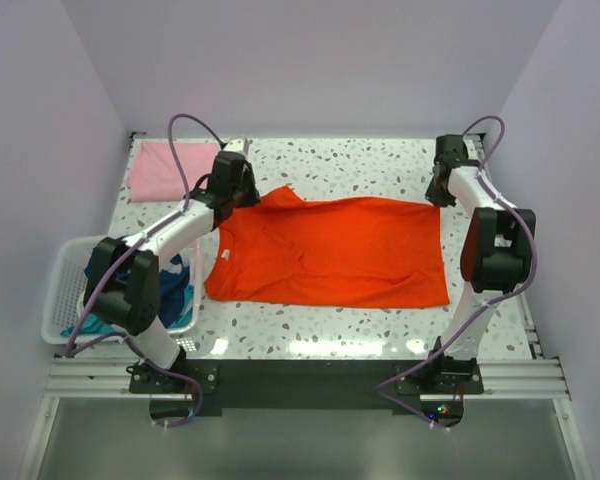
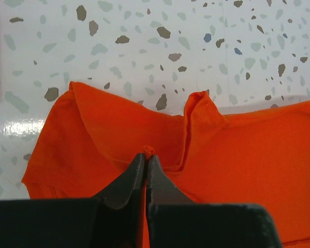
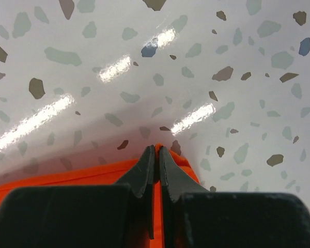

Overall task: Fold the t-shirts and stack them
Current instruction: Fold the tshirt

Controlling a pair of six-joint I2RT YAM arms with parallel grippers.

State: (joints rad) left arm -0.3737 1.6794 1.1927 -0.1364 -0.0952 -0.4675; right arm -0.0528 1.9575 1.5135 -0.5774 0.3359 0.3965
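**Far edge pinched at both ends, ready to fold**

The orange-red t-shirt (image 1: 330,250) lies spread flat across the middle of the counter (image 1: 360,165) in the top view, with its collar toward the left of the frame and its hem toward the right. The left claw (image 2: 146,155) is pressed together on a small nub of cloth at the upper-left sleeve, which is rucked into ridges ahead of the tips. The right claw (image 3: 156,152) is pinching the upper-right hem corner, with only a sliver of cloth between its jaws.

The step in hand looks like carrying this upper edge down onto the lower one. To do that well, both claws should rise together, only enough to clear the cloth. They should keep the edge taut between them and travel toward the bottom of the frame at one pace so the crease runs straight. The right grip is thin and may slip. The rucked sleeve could trap a wrinkle.

Bare counter shows above the shirt, with a narrower strip below it. The white basket (image 1: 65,270) sits just beside the collar end and holds the dark blue and teal t-shirts (image 1: 175,280). The pink t-shirt (image 1: 160,170) lies in the upper-left corner, near the left claw but apart from the sleeve. Walls stand close on both sides.
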